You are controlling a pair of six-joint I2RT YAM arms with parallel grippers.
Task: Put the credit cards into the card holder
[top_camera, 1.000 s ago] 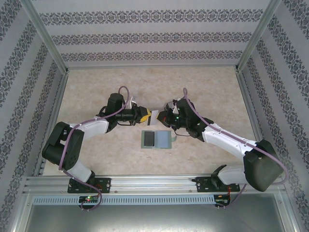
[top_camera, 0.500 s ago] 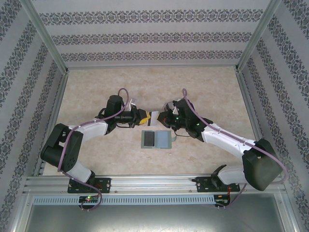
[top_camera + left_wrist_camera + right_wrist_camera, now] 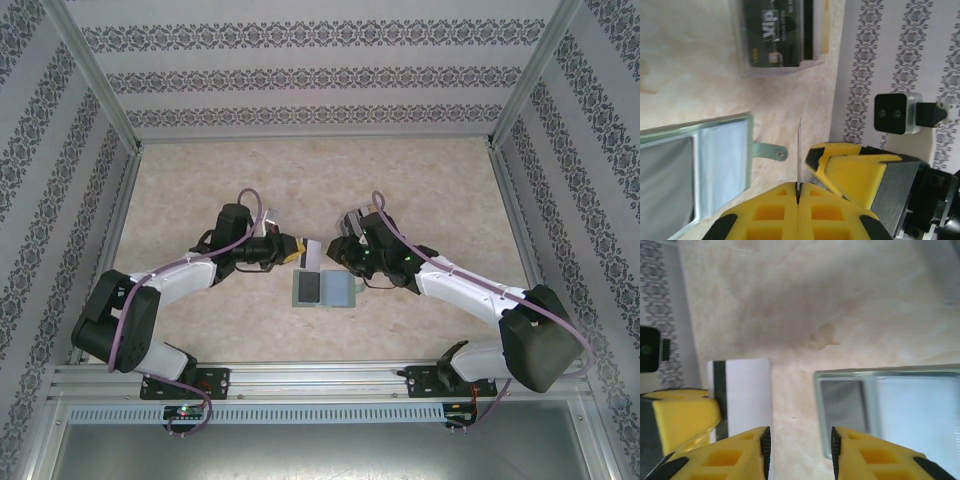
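While the handover hangs above the table, left gripper [image 3: 798,187]: closed on one edge of a thin, pale plastic credit card with a dark stripe [image 3: 742,395]; in the left wrist view the card is seen edge-on, standing out from between the yellow pads.
Right gripper [image 3: 800,442]: jaws parted, nothing pinched between them; one finger lies just beside the card, and contact cannot be told.
Card holder: a small sage-green folding wallet [image 3: 335,290] is laid open and flat on the marbled beige table [image 3: 200,180], just nearer the arm bases than the two grippers. Whether the dark panel on its left half is a card or lining cannot be told.
Snap tab [image 3: 771,150]: spread flat on the table beside the wallet, pointing away from the held card.
Clear plastic box [image 3: 780,35]: set beyond the wallet, with a dark card printed "Vip" inside.
Step judged: the card is to be lowered and slid into a grey pocket.
Risk, slip: only a narrow strip of edge is gripped, so the card could be pivoted or dropped if it is nudged by the right gripper.
Risk, missed pocket: if the card is brought down tilted, the pocket lip could be struck and the card bent or skated across the wallet face.
Risk, shifted wallet: the wallet is unweighted, so it could be pushed along or folded shut by insertion force.
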